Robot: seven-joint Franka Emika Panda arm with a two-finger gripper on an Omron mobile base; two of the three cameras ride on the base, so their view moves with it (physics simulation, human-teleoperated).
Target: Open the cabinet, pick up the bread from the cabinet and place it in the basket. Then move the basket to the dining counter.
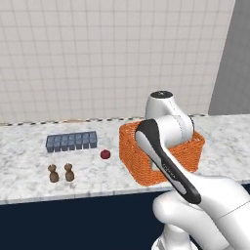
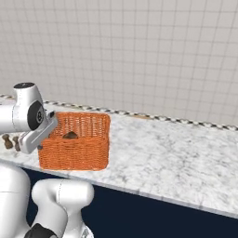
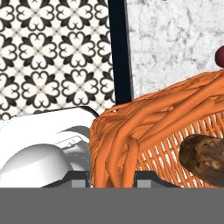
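A: Where's the basket [image 3: 144, 131] from the jaws?
B: Its orange rim runs straight up between them; both tips clamp that wall, with the bread [image 3: 205, 159] inside, off to one side.
A: And the dining counter [image 1: 29, 166]?
B: Right under the basket; it isn't set down there yet.

Blue tray [image 1: 72, 141], red apple [image 1: 105, 154], brown shakers [image 1: 61, 173]

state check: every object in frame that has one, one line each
Orange woven rectangular basket: upright in the air over the marble counter's front edge, near wall clamped in the gripper.
Brown bread loaf: lying inside the basket.
Two-finger gripper: shut on the basket's rim.
Blue ice cube tray: flat on the counter.
Two brown wooden shakers: upright.
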